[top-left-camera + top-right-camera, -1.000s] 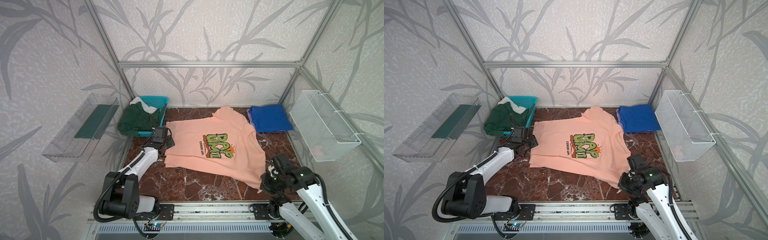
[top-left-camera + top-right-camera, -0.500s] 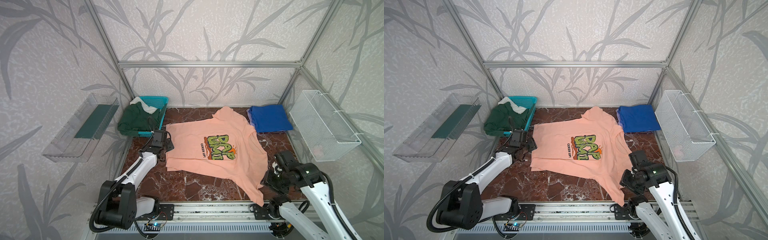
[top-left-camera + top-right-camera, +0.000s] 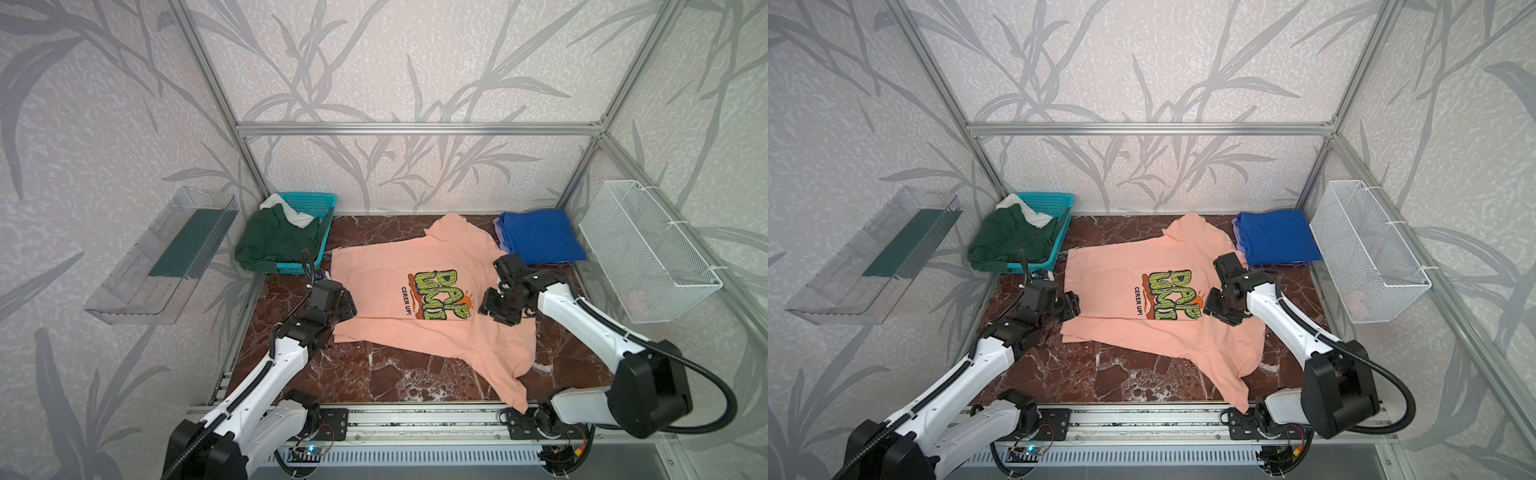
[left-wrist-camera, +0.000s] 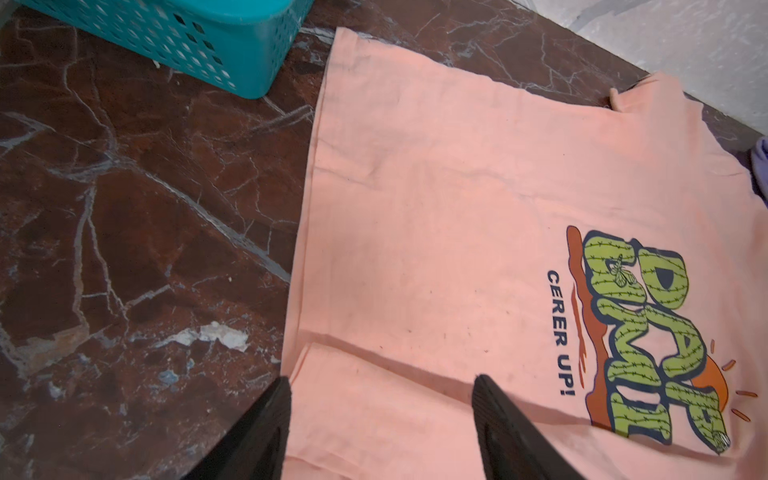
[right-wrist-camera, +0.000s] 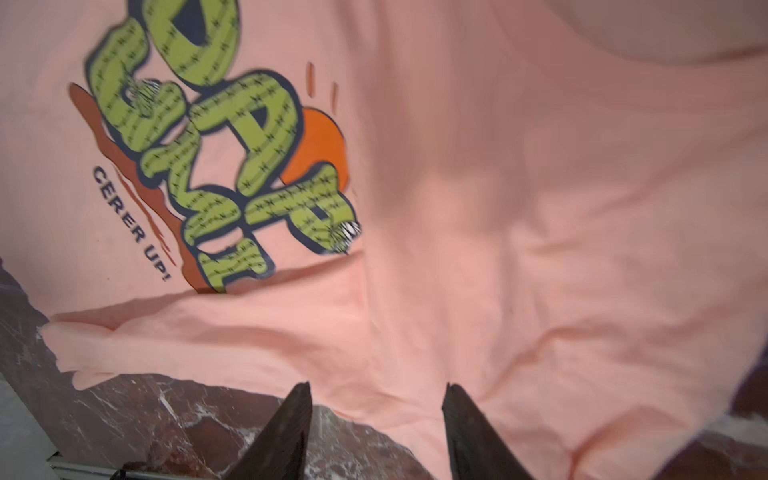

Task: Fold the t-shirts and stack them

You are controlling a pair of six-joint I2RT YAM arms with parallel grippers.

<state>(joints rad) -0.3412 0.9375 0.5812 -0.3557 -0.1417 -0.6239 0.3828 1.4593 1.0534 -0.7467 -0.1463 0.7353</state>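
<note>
The peach-pink t-shirt [image 3: 390, 266] [image 3: 1113, 270] lies spread print-up on the marble table, one sleeve trailing toward the front rail. My left gripper [image 3: 347, 305] [image 4: 380, 380] stands open over the shirt's left edge, its fingers straddling a doubled strip of cloth [image 4: 374, 415]. My right gripper [image 3: 486, 305] [image 5: 376, 386] hangs open just right of the print, holding nothing. A folded royal blue t-shirt [image 3: 540, 237] lies at the back right. Dark green [image 3: 274, 241] and white [image 3: 291, 212] t-shirts are heaped in the teal basket.
The teal basket [image 3: 316, 203] stands at the back left, close to the shirt's corner. A white wire basket [image 3: 648, 257] hangs on the right wall and a clear tray [image 3: 162, 257] on the left wall. An aluminium rail [image 3: 415, 419] runs along the front.
My right gripper opened, let go of the shirt's front right part, and moved back over the shirt beside the print. The freed sleeve dropped toward the rail. My left gripper shifted forward along the left edge.
</note>
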